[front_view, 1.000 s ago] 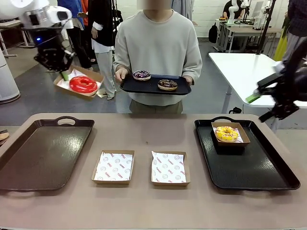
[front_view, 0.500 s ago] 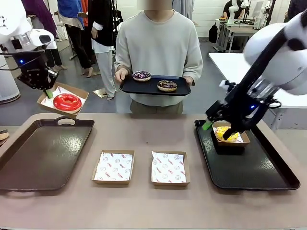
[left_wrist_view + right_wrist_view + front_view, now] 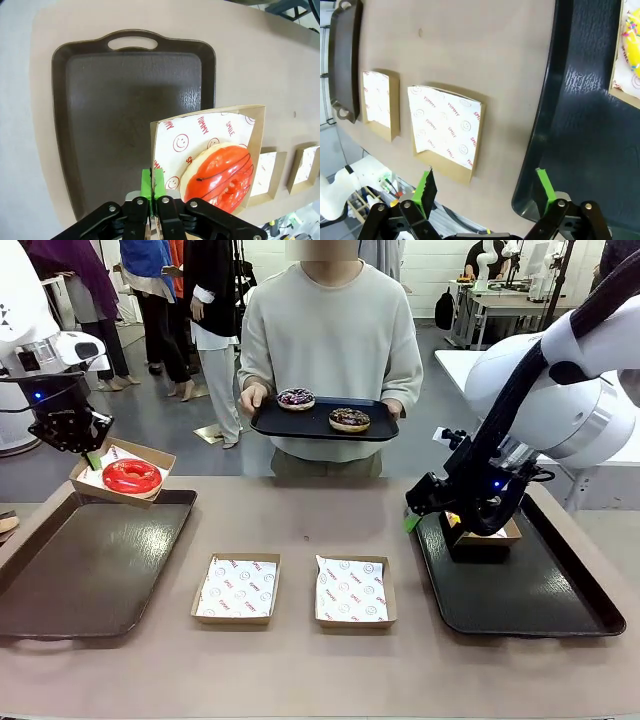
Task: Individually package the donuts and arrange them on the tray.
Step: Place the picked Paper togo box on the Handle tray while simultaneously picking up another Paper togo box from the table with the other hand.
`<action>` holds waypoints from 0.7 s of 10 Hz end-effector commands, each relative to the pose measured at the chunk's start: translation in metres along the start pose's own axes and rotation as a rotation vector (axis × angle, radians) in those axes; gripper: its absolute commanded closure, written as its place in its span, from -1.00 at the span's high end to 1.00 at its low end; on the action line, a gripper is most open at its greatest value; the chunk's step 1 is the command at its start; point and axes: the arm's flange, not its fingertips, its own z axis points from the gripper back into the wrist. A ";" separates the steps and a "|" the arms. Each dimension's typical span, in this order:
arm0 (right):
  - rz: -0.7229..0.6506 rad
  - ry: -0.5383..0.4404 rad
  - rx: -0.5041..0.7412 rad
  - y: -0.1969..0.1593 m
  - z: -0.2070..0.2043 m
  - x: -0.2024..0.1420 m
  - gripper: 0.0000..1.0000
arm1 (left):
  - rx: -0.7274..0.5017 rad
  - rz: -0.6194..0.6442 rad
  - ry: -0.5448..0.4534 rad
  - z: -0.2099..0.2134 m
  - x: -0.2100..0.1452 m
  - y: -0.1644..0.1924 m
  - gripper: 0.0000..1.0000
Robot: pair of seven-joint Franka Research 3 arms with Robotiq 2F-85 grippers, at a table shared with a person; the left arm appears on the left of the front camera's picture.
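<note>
My left gripper [image 3: 88,452] is shut on the rim of a cardboard box [image 3: 150,457] that holds the red donut [image 3: 132,476], hanging over the far edge of the brown tray [image 3: 90,560]. In the left wrist view the green pads [image 3: 152,181] pinch the box wall [image 3: 207,131] beside the red donut [image 3: 225,175]. My right gripper [image 3: 432,512] stands open at the left edge of the black tray [image 3: 530,590]. It partly hides the boxed yellow donut [image 3: 632,42]. A person holds a small tray [image 3: 300,422] with a purple-iced donut [image 3: 295,397] and a chocolate donut [image 3: 349,417].
Two empty paper-lined boxes [image 3: 236,587] [image 3: 351,590] lie side by side at the table's middle. The right wrist view has them [image 3: 447,132] [image 3: 380,102] to the left of my open right gripper [image 3: 485,185], next to the black tray [image 3: 590,125]. The brown tray [image 3: 130,110] is bare.
The left gripper has come down and to the left with the red donut's box, now over the brown tray's far edge. The right arm has swung in to the black tray's left edge.
</note>
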 end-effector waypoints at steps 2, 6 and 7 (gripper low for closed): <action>0.001 0.002 0.002 0.002 0.005 -0.002 1.00 | -0.001 -0.003 -0.011 0.005 0.001 -0.001 -0.96; 0.001 0.002 0.002 0.002 0.005 -0.002 1.00 | -0.001 -0.003 -0.011 0.005 0.001 -0.001 -0.96; 0.001 0.002 0.002 0.002 0.005 -0.002 1.00 | -0.001 -0.003 -0.011 0.005 0.001 -0.001 -0.96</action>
